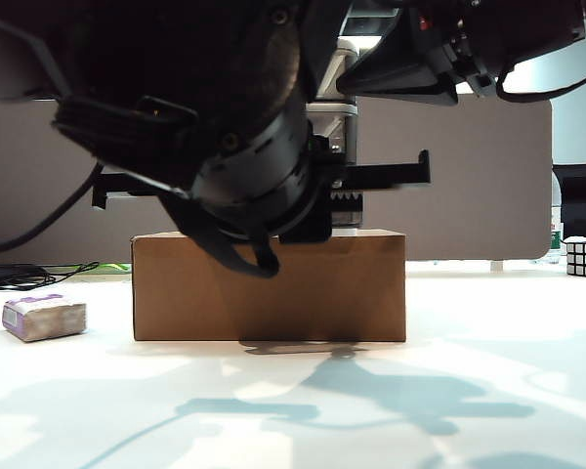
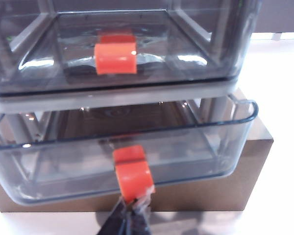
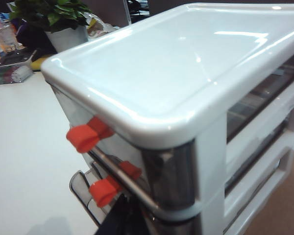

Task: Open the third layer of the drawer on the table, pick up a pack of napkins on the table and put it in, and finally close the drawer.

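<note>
Pinching the red-orange handle [image 2: 133,172] of the third layer [image 2: 186,147], the left gripper [image 2: 131,211] has its jaws closed tight on it. That lowest smoky grey drawer stands pulled partway out of the drawer unit [image 3: 186,98], which sits on a brown box [image 1: 270,285]. The right gripper is closed and empty. The napkins [image 1: 44,317] lie on the table [image 1: 469,371], left of the box. The left arm fills the exterior view's top.
</note>
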### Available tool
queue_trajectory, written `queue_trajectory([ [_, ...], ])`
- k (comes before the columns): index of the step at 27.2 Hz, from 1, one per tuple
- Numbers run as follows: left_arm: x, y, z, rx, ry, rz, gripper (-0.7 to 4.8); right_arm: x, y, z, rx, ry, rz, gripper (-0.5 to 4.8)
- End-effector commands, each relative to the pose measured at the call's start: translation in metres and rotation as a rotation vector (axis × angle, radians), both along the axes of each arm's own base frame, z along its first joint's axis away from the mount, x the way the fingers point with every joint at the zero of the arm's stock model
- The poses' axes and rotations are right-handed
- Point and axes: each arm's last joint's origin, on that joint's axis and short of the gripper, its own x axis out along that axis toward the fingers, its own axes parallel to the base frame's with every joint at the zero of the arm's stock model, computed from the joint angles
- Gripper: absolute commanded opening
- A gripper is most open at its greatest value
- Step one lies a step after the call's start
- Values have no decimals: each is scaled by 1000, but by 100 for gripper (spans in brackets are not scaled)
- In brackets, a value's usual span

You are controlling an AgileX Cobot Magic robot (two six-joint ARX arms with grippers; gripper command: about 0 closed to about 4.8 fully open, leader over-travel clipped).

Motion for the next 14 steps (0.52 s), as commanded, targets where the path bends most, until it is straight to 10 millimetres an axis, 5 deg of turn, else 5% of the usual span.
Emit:
queue_trajectory([
  [1, -1, 0, 2, -9, -7, 9, -6, 2, 1, 6, 16, -21, 13, -6],
  [6, -1, -1, 4, -34, -10, -5, 9, 1, 2, 6, 26, -8, 40, -5],
  [9, -1, -4, 8, -86, -3, -75, 145, 1, 2, 6, 27, -5, 40, -6],
  [14, 9, -1, 9, -101, -13, -35, 145, 1, 2, 6, 28, -3, 51, -6],
])
